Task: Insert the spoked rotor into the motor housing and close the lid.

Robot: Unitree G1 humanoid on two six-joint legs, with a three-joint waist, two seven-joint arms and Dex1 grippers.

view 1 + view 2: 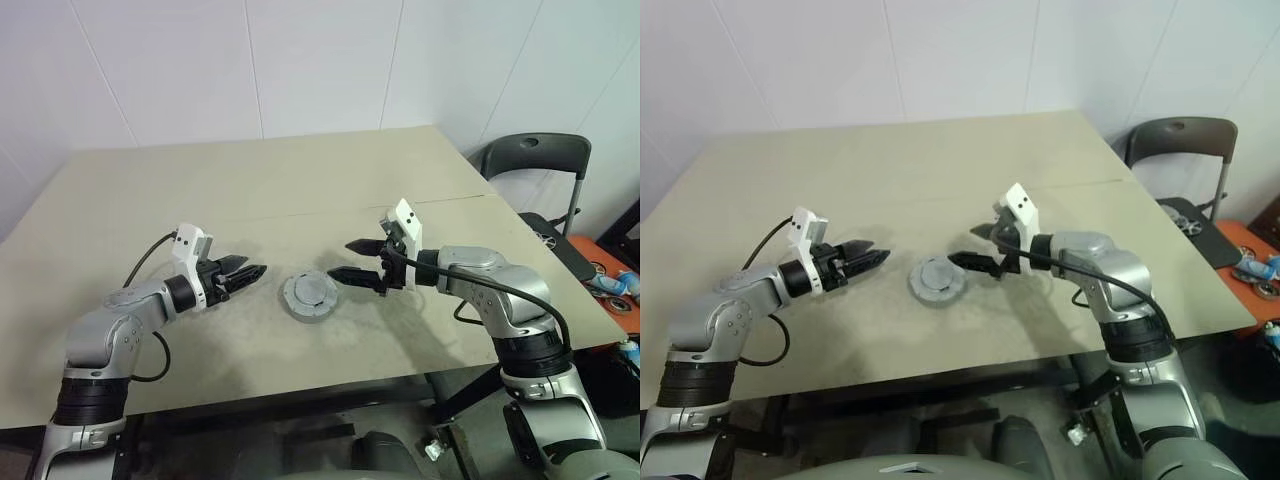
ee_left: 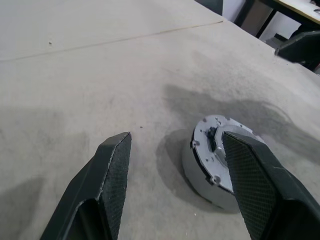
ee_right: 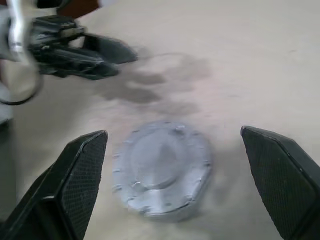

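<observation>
Now, from my head, the lid [image 1: 308, 295] sits on the housing on the table [image 1: 250, 190], between my left claw [image 1: 252, 271] and right claw [image 1: 349, 259], both open and empty. My right wrist view suggests it sits askew; a nudge could unseat it.

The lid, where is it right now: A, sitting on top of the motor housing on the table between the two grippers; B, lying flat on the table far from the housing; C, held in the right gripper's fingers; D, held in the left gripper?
A: the lid sits on the motor housing on the table, while the left gripper and the right gripper are both open and empty on either side.
</observation>
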